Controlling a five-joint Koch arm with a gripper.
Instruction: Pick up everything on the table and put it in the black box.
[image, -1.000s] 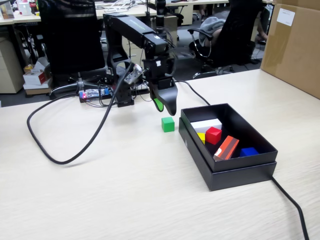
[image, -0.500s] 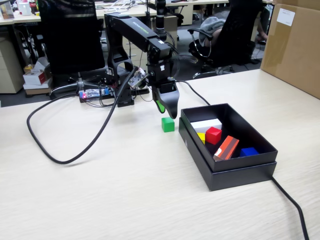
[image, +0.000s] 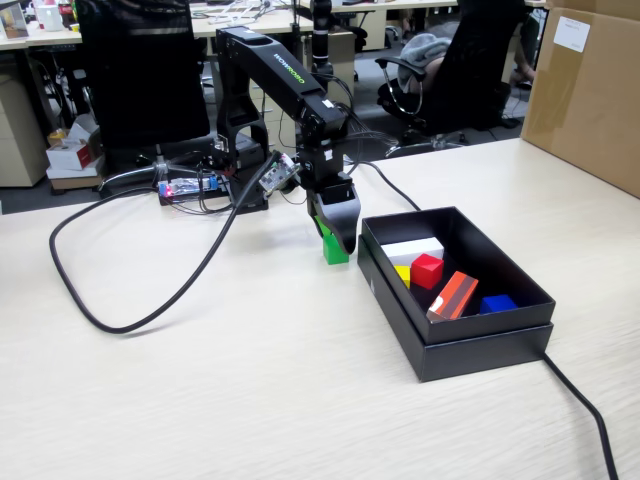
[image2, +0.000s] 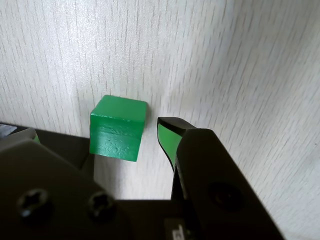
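Straddling the green cube (image2: 118, 128) on the table (image: 250, 380), the gripper (image2: 95, 134) stood open, jaws either side, not yet clamped; closing squarely looked next. Red cube (image: 427, 270) and yellow cube (image: 402, 274) already lay in the black box (image: 480, 345), whose near wall stood just beside, crowding the lift.

Green cube (image2: 118, 128) on the table (image2: 240, 65) — between spread gripper (image2: 95, 131) jaws
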